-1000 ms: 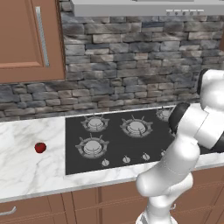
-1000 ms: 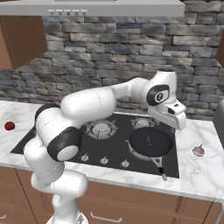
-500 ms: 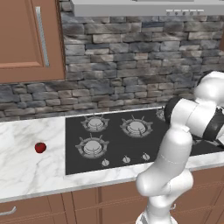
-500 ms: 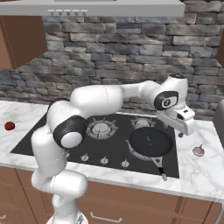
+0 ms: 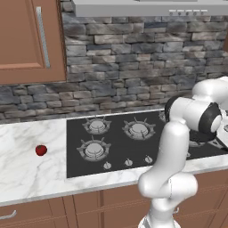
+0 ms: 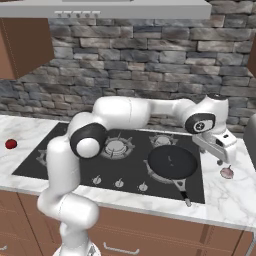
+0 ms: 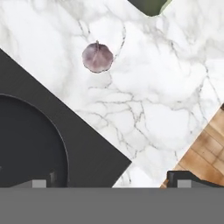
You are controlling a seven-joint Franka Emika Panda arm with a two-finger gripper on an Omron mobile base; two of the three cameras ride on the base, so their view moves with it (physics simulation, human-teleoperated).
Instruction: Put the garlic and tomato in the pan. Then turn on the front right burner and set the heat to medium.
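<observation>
The counter (image 6: 235, 197) is polished white marble with grey veins. The pan (image 6: 171, 162) looks matt black, the tomato (image 5: 41, 150) glossy, the wall (image 5: 133, 67) behind the pan rough stone, the cupboards (image 5: 26, 40) smooth wood.

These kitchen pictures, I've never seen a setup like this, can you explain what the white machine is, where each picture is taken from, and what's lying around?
It is a white robot arm in a simulated kitchen. Two cameras ride behind it, left and right; the third looks down from its hand. Its gripper hangs open and empty above the marble counter, right of the cooktop. The garlic lies on that counter, and in the hand view too. The black pan sits on the front right burner. The tomato lies on the counter far left of the cooktop.
</observation>
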